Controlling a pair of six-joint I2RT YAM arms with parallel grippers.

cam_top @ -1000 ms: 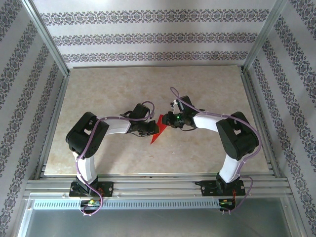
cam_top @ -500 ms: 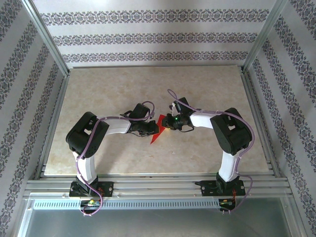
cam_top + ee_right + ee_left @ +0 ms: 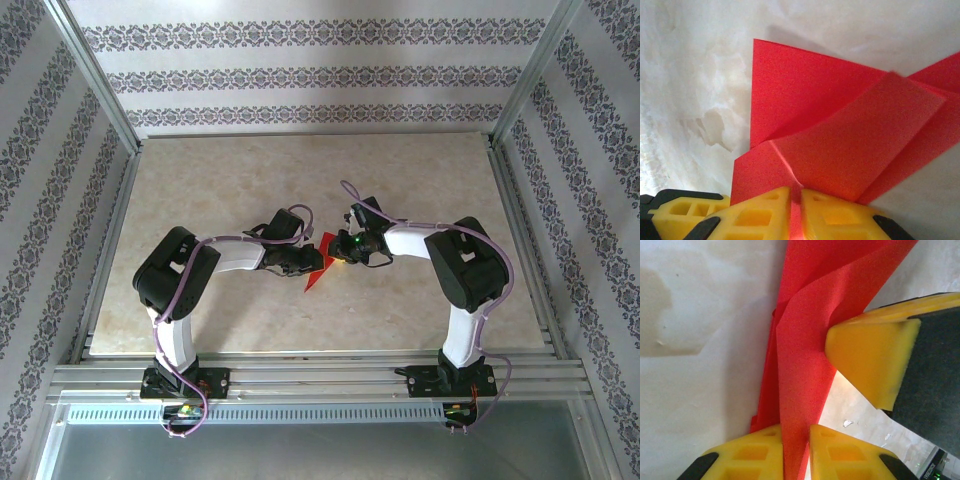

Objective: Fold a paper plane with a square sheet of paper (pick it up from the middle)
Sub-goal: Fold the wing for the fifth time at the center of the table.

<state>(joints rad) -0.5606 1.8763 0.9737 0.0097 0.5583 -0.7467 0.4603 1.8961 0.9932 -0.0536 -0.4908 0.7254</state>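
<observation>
The red paper (image 3: 316, 272), folded into a narrow pointed shape with layered creases, is held just above the table's middle between both grippers. My left gripper (image 3: 306, 262) comes at it from the left. In the left wrist view an upright red flap (image 3: 802, 365) runs down between my yellow fingertips (image 3: 840, 452), which stand a narrow gap apart and touch it on both sides. My right gripper (image 3: 336, 254) comes from the right and is part open around a crease of the paper (image 3: 840, 140). One of its yellow fingers (image 3: 867, 357) presses against the flap in the left wrist view.
The beige marble-patterned tabletop (image 3: 230, 180) lies bare all round the paper. Aluminium frame posts (image 3: 95, 85) and patterned walls close off the left, right and back. Both arms bend inward, their elbows (image 3: 165, 270) near the front.
The right arm's elbow and forearm have swung a little to the left, bringing its gripper down toward the table. The left arm and the paper have stayed in place.
</observation>
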